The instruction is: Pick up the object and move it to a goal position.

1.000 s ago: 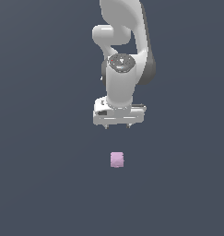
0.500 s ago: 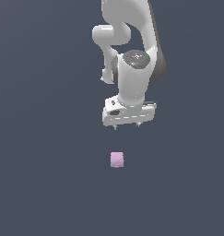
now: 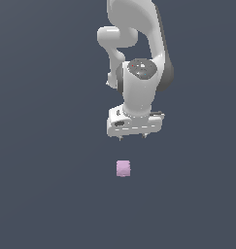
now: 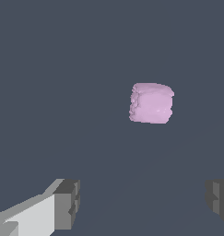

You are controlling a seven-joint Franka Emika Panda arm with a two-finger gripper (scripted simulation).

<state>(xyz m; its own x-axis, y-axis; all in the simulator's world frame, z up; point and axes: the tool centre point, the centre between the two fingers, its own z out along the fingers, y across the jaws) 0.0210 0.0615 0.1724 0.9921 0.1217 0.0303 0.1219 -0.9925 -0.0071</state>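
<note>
The object, a small pale pink cube [image 3: 123, 168], lies on the dark grey floor in the exterior view, apart from everything else. My white gripper [image 3: 132, 137] hangs above it, fingers pointing down, and touches nothing. In the wrist view the cube [image 4: 151, 103] shows ahead of the gripper [image 4: 143, 203], outside the wide gap between the two grey fingertips [image 4: 67, 203]. The jaws stand wide apart and hold nothing.
The white arm [image 3: 139, 58] rises behind the gripper to the frame's top edge. The plain dark grey floor [image 3: 46, 185] fills the view.
The gripper has swung toward the exterior view's right and then dropped slightly, turning at the wrist. The cube has not moved.
</note>
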